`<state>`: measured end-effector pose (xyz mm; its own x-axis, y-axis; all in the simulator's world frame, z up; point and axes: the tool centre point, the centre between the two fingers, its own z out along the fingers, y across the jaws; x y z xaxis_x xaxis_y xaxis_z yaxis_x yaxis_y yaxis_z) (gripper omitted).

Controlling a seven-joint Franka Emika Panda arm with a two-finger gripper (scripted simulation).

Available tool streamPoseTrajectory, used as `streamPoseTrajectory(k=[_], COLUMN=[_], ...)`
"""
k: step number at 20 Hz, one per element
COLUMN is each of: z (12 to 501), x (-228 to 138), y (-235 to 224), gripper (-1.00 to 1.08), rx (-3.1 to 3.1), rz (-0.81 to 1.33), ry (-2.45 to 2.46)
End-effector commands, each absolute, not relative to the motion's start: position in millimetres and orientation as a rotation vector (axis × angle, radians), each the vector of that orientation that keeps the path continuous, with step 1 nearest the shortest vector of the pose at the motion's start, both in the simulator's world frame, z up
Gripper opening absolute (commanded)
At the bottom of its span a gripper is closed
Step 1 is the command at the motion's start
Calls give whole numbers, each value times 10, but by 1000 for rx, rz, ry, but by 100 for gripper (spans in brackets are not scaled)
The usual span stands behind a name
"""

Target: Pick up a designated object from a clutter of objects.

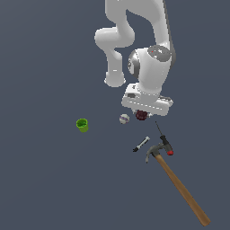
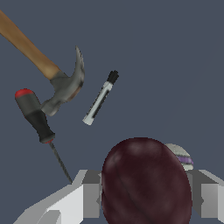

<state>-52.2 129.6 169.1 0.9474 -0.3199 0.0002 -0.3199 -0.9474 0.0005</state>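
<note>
A plain dark slate-blue surface [image 1: 40,179] fills the exterior view, with the white arm [image 1: 134,27] reaching down over it. Under the arm's flat hand block sits the tool [image 1: 144,112], and the maroon lump [image 1: 142,115] shows as a small dark round shape tucked directly beneath it. The fingers are hidden by the block here, so their spread cannot be read from this view. Taking the lump as landmark: the whitish ball [image 1: 124,118] lies just beside it toward the exterior view's left, and the green cup [image 1: 82,125] stands well apart on that same side. The black-white marker [image 1: 141,144] lies below the lump in the picture, the red-and-black screwdriver [image 1: 164,141] near it toward the lower right, and the hammer [image 1: 179,184] runs from its metal head beside the screwdriver away down to the right, wooden handle last.

In the wrist view the maroon lump [image 2: 146,181] looms large between the two grey finger pads [image 2: 91,194], which stand against its sides; the tool [image 2: 146,197] is parted only as wide as the lump and pinches it. The lump looks roundish, slightly longer along the camera's line toward the hand, with no clear pointing end. The whitish ball [image 2: 183,155] peeks out from behind it. Beyond lie the marker [image 2: 100,98], screwdriver [image 2: 37,118] and hammer [image 2: 48,70].
</note>
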Motion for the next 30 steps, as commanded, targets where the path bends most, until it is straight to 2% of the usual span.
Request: streamPoseTrajectory(k=[1, 19, 30], z=[1955, 3713, 4308], x=[-550, -685, -695], y=[1350, 1726, 1861], gripper=[-100, -100, -100], rx=[3100, 3100, 3100], rz=[1, 0, 0], ry=[-509, -510, -511])
